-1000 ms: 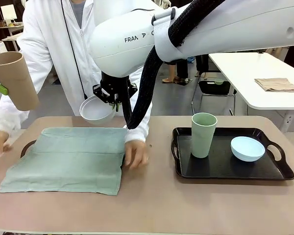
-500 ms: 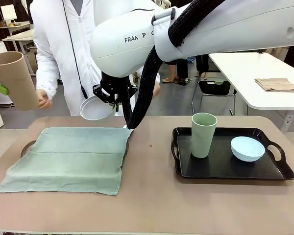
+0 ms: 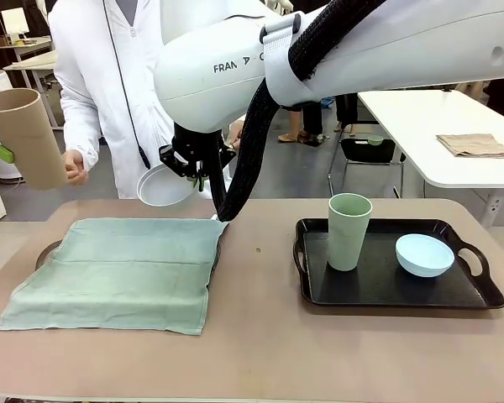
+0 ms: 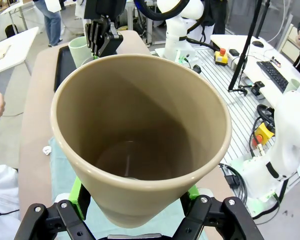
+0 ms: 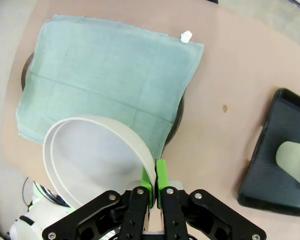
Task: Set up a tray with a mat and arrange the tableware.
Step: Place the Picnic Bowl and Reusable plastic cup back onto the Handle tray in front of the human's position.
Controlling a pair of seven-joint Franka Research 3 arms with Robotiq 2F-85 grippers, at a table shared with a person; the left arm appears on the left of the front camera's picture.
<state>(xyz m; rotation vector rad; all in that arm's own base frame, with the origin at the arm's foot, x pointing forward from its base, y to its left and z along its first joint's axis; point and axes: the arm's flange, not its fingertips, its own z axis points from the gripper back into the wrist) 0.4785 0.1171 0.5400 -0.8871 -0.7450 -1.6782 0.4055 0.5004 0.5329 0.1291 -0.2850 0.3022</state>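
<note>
My left gripper [image 3: 0, 153] hangs at the far left, above table height, shut on the tan cup [image 3: 21, 138]; in the left wrist view the cup [image 4: 140, 135] is seen from its open mouth, empty, between the green pads [image 4: 79, 196]. My right gripper [image 3: 200, 168] reaches across to the back middle and is shut on the rim of the white bowl [image 3: 162, 186], also seen as the bowl [image 5: 90, 160] above the table. The green mat [image 3: 118, 269] lies spread over a dark tray [image 3: 44, 252]. The sage green cup [image 3: 349, 231] and the pale blue bowl [image 3: 424, 254] stand on a black tray [image 3: 386, 290].
A person in a white coat stands behind the table's far left, one hand [image 3: 76, 166] near the tan cup. The right arm's big white link and black cable [image 3: 252, 126] cross the upper middle. Bare tabletop [image 3: 260, 336] lies between the trays and along the front.
The person has lifted both hands off the mat and straightened up behind the table. Both grippers hold their pieces in the same places.
</note>
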